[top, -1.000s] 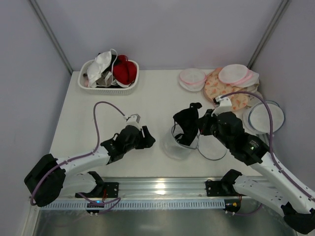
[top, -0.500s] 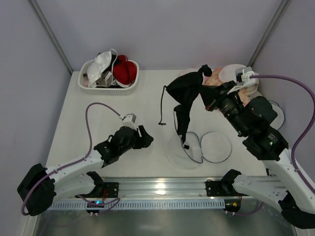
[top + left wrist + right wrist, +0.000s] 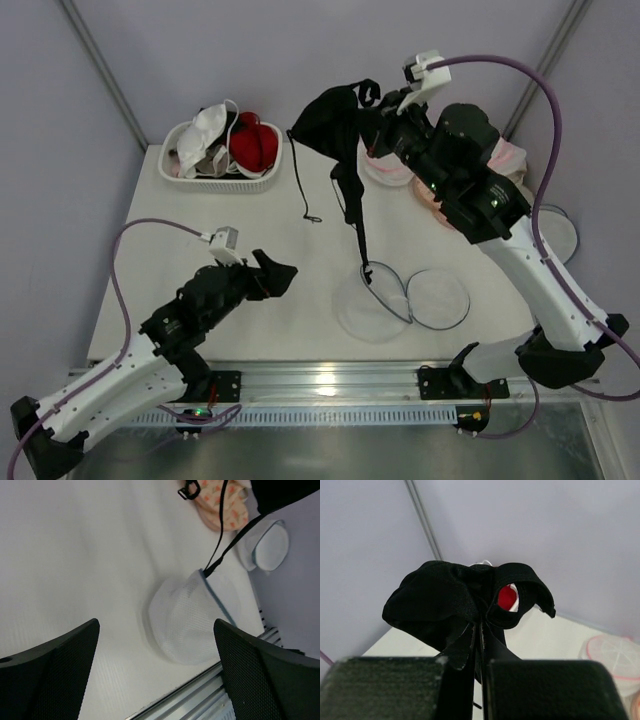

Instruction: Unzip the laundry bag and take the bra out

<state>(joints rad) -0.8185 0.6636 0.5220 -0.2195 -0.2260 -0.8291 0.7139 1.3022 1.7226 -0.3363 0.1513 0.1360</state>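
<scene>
The laundry bag (image 3: 390, 300) lies open on the table near the front, its two mesh halves side by side; it also shows in the left wrist view (image 3: 192, 617). My right gripper (image 3: 375, 105) is shut on the black bra (image 3: 330, 120) and holds it high above the table's back. One thin strap (image 3: 360, 235) hangs down into the bag's rim. The bra fills the right wrist view (image 3: 455, 605), pinched between the fingers. My left gripper (image 3: 278, 272) is open and empty, left of the bag.
A white basket (image 3: 175, 170) with a white bra (image 3: 205, 130) and a red bra (image 3: 255, 145) stands at the back left. Pink-rimmed rounds (image 3: 385, 165) and a patterned cloth (image 3: 227, 510) lie at the back right. A grey-rimmed disc (image 3: 560, 235) sits at the right edge.
My right gripper has lifted the black bra up and back toward the left, out of the bag, with a strap still trailing. My left arm has drawn back left, away from the bag.
</scene>
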